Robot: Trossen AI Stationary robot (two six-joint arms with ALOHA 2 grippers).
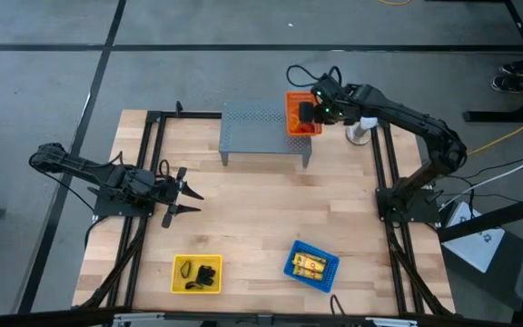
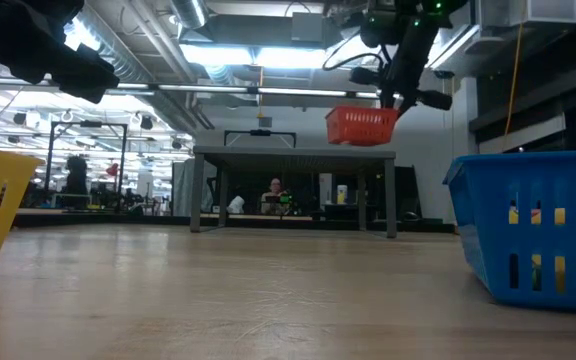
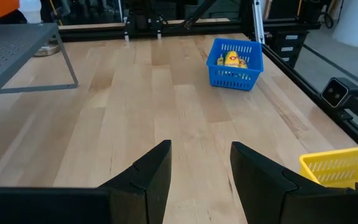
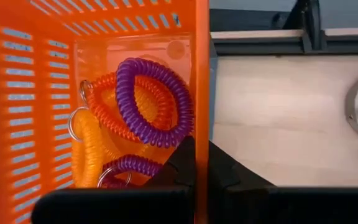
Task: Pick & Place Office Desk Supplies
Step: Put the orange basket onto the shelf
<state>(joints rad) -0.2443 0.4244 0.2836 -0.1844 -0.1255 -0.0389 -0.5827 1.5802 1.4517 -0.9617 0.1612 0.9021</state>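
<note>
An orange basket (image 1: 295, 102) hangs at the right end of the grey perforated shelf (image 1: 257, 127). It holds purple (image 4: 157, 99), orange and yellow coiled loops with key rings. My right gripper (image 1: 311, 113) is shut on the basket's wall. In the low view the basket (image 2: 361, 125) sits level with the shelf top; whether it touches I cannot tell. My left gripper (image 1: 189, 193) waits open above the table's left side, holding nothing. The yellow basket (image 1: 196, 274) holds black clips. The blue basket (image 1: 311, 265) holds yellow packets. My right gripper (image 4: 201, 146) pinches the orange basket's right side wall (image 4: 201, 121) at its rim, one finger inside the basket and one outside. The fingers come from above, pointing down. The basket (image 2: 361, 125) hangs upright below them, only slightly tilted.
A round metal base (image 1: 360, 134) stands on the table just right of the shelf. Black frame rails (image 1: 152, 163) run along both table sides. Bare wood (image 1: 261, 209) lies between the shelf and the two baskets near the front edge.
</note>
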